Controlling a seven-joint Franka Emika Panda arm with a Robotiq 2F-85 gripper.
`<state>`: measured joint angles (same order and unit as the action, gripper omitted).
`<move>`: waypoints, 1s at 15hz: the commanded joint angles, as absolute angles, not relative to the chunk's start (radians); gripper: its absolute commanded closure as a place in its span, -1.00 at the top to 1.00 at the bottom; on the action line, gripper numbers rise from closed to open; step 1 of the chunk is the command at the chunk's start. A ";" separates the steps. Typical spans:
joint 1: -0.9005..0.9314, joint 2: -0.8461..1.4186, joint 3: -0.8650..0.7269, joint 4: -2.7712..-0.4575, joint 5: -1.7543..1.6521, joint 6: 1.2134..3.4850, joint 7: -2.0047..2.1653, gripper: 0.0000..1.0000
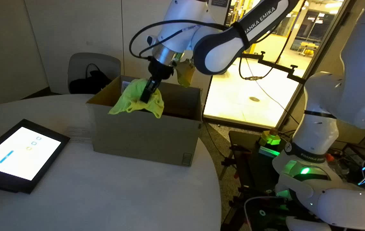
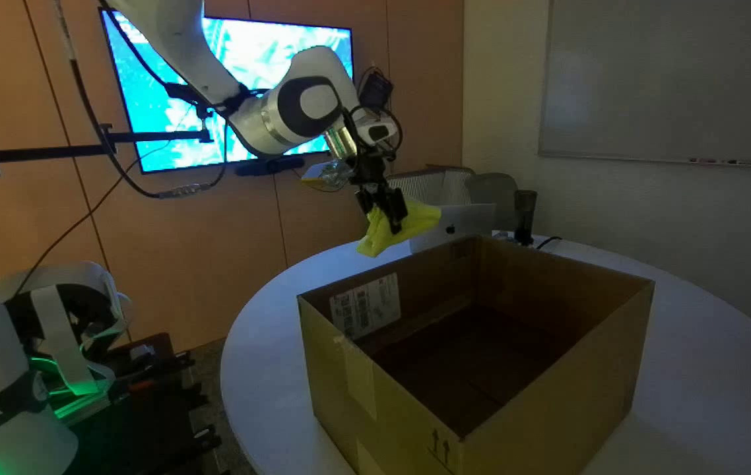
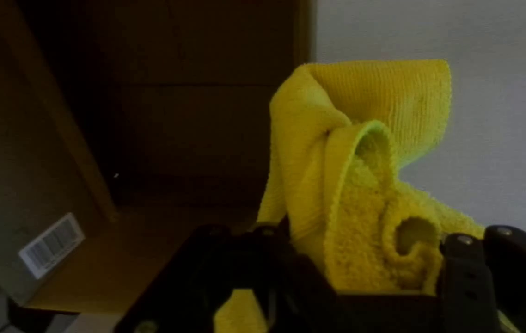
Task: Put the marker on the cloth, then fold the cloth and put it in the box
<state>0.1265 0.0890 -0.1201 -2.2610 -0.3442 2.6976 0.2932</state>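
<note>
The yellow-green cloth (image 1: 131, 98) is bunched and hangs from my gripper (image 1: 146, 96); the cloth (image 2: 420, 220) and gripper (image 2: 385, 214) also show in an exterior view. In the wrist view the fingers of my gripper (image 3: 364, 240) are well apart, with the folded, curled cloth (image 3: 304, 148) pressed between them. The brown cardboard box (image 1: 144, 138) stands open-topped on the table; its wall also shows in an exterior view (image 2: 560, 396). The cloth is held up at one long rim of the box, partly over the table side. The marker is out of view or hidden, possibly in the cloth.
A tablet with a lit screen (image 1: 22, 154) lies on the round white table (image 1: 121, 199) beside the box. A laptop (image 2: 461, 224) and a dark cup (image 2: 524, 214) stand behind the box. A chair (image 1: 94, 64) with a black bag is by the wall.
</note>
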 commanded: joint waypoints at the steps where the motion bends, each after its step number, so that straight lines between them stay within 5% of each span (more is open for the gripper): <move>1: 0.048 0.051 -0.138 -2.255 -0.382 2.679 0.424 -0.69; 15: 0.006 0.502 -0.218 -2.054 -0.315 2.657 0.544 -0.68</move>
